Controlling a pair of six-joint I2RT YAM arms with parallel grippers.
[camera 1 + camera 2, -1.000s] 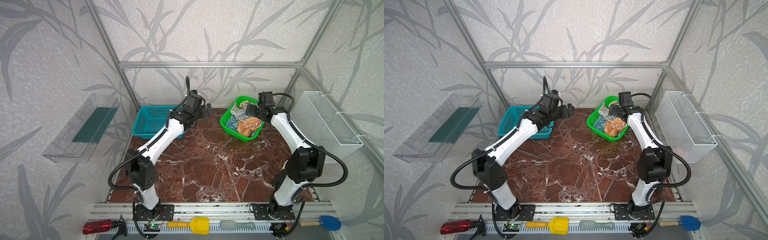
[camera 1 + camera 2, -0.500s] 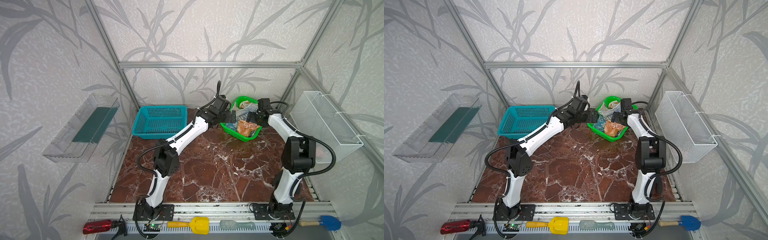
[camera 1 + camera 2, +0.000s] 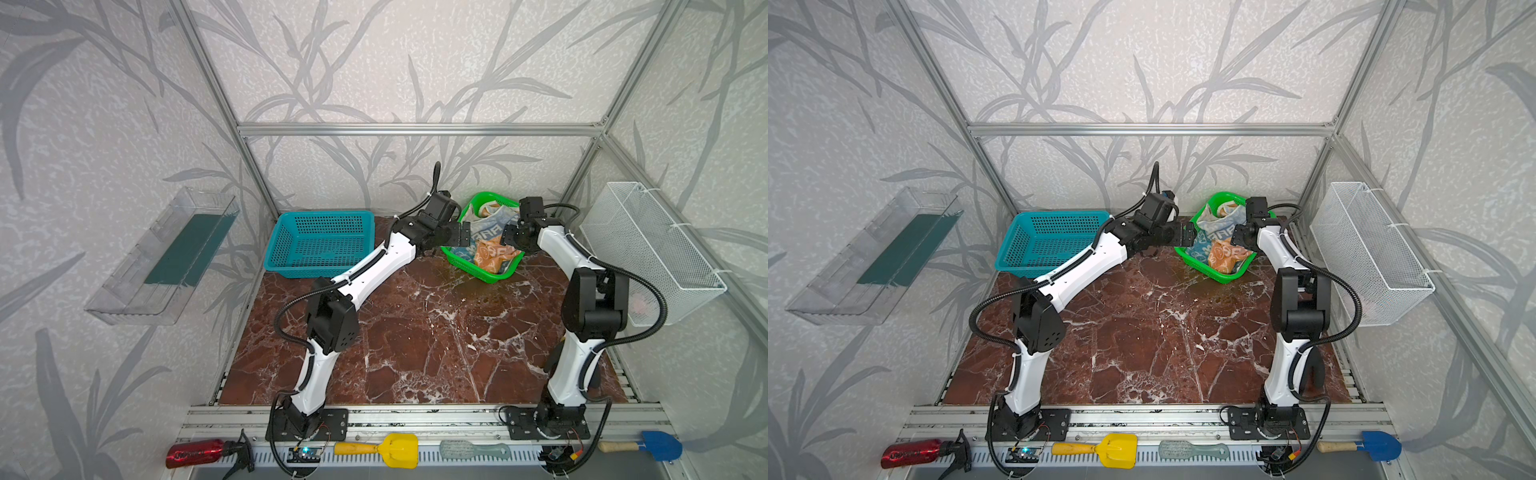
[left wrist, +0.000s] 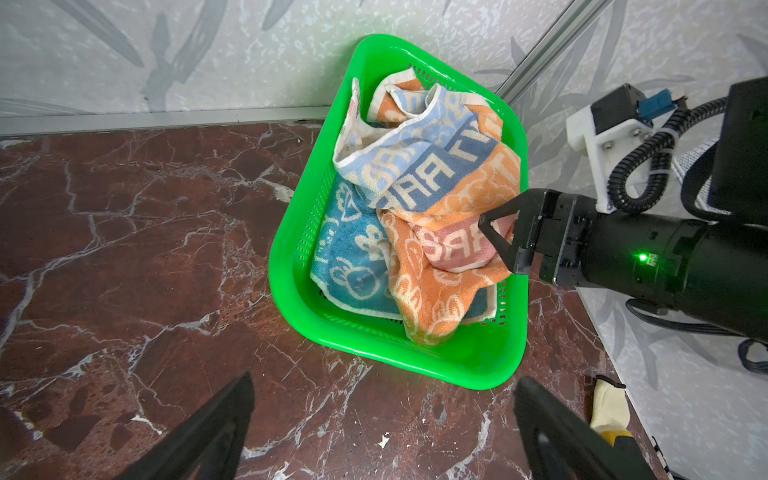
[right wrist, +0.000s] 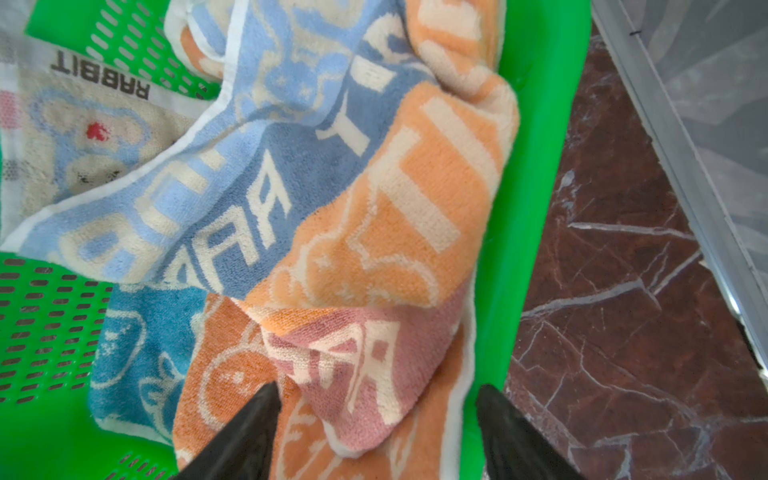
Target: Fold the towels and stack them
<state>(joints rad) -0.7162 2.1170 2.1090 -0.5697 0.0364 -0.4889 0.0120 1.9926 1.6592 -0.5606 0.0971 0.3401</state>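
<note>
Towels (image 3: 484, 243) lie crumpled in a green plastic basket (image 4: 415, 353) at the back right of the red marble counter (image 3: 415, 324): a striped blue-orange-cream terry cloth (image 4: 432, 166) on top, an orange bunny-print cloth (image 4: 428, 291) and a teal-blue bunny-print cloth (image 4: 353, 257) beneath. The right gripper (image 4: 500, 245) has its jaws part-spread around a pinkish lettered fold (not pinched); the left gripper (image 3: 462, 235) hovers beside the basket, jaws wide.

All three towels (image 3: 486, 239) are still unfolded, crumpled in the green basket (image 3: 492, 278), upper right of centre in both top views. The striped RABBIT towel (image 4: 432, 166) is bunched on top, the orange bunny towel (image 4: 432, 299) is rumpled beneath it, and the teal-blue bunny towel (image 4: 353, 257) is lowest and lies flattest.
</note>
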